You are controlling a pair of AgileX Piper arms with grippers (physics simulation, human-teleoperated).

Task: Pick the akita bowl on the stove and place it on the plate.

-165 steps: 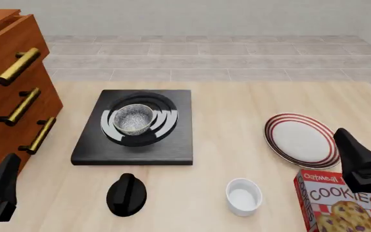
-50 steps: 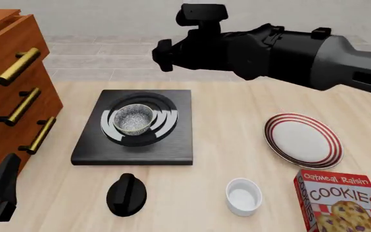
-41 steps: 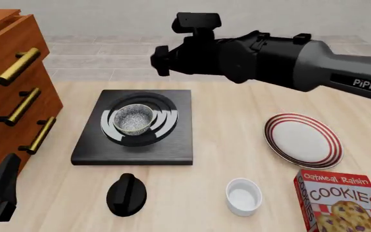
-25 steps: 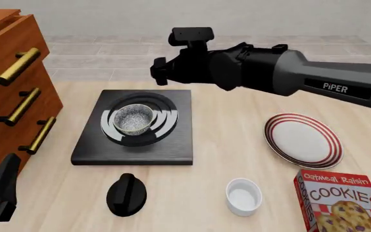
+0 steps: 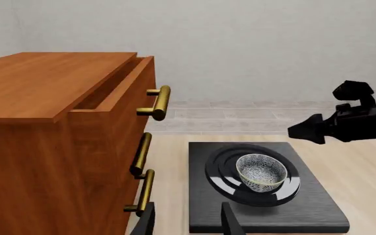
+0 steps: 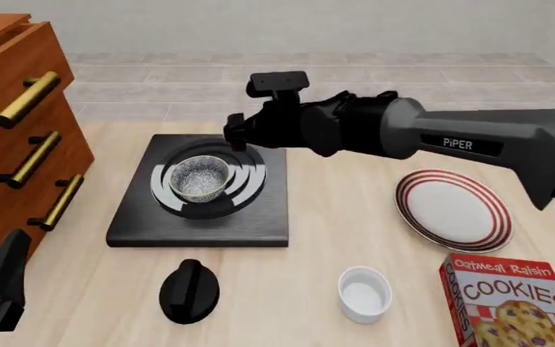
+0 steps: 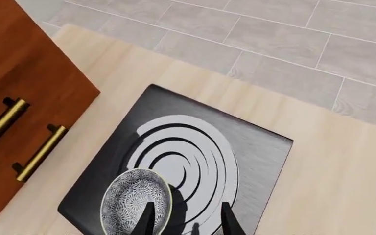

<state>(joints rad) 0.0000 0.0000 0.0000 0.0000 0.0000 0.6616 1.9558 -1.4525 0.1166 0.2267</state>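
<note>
Akita bowl (image 6: 200, 178) empty on stove (image 6: 200, 217); plate (image 6: 451, 210) and ramekin (image 6: 364, 293) empty; right gripper (image 7: 184, 220) fingers apart; left gripper (image 5: 186, 220) fingers apart.

The small round bowl, with a speckled grey-white glaze inside (image 6: 200, 178) and out, sits upright and empty on the concentric silver-grey rings of the flat black square stove slab (image 6: 203, 224). In the right wrist view the bowl (image 7: 136, 206) lies under one of the right gripper's fingertips (image 7: 147, 221), apart from it; the second fingertip is over the rings beside the bowl, which is not between them. In the left wrist view the bowl (image 5: 261, 171) is well beyond the left gripper's fingertips (image 5: 228, 221). The round white plate with red concentric stripes around its rim (image 6: 410, 210) lies flat and empty, well apart from the stove and from the right fingers.
</note>
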